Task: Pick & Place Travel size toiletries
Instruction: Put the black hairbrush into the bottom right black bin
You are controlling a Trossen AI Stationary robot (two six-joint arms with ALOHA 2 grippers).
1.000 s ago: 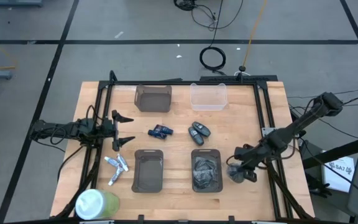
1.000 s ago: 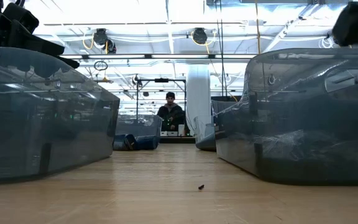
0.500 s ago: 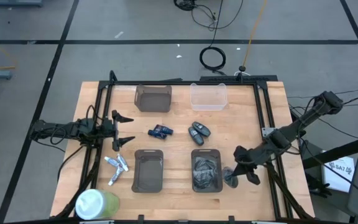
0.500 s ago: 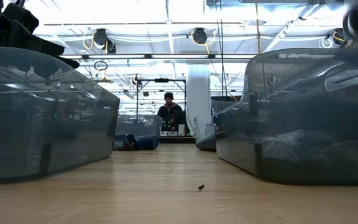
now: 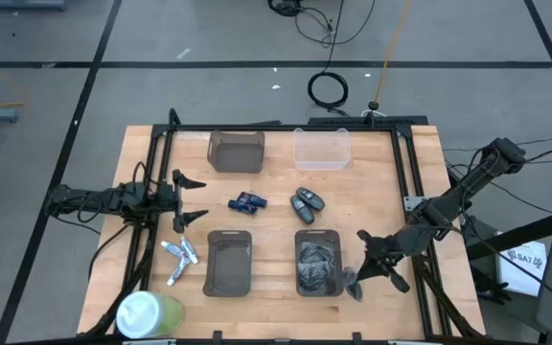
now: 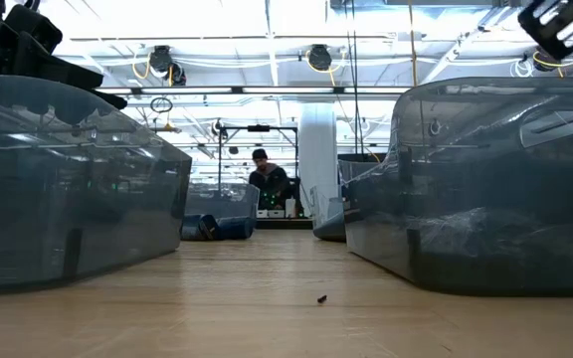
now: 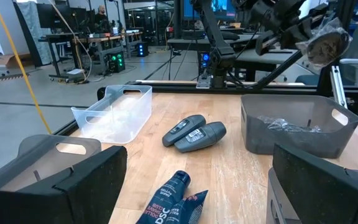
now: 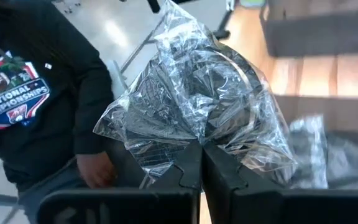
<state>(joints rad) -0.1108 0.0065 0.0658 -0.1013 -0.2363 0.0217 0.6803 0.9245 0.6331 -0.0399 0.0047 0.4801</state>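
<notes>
Right gripper (image 8: pixel 202 163) is pinching a crinkled clear bag (image 8: pixel 191 99) just beside the filled tray (image 5: pixel 317 262); we are judging we should carry it over that tray before letting go. Left gripper (image 5: pixel 192 197) is waiting, fingers spread, with the toiletry tubes (image 5: pixel 179 257) lying near it, well apart from the filled tray.

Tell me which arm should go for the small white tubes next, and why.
Left. The left gripper hangs open just beside the small white tubes at the table's left front. The right gripper is across the table, shut on a clear plastic bag by the right-hand dark tray.
</notes>
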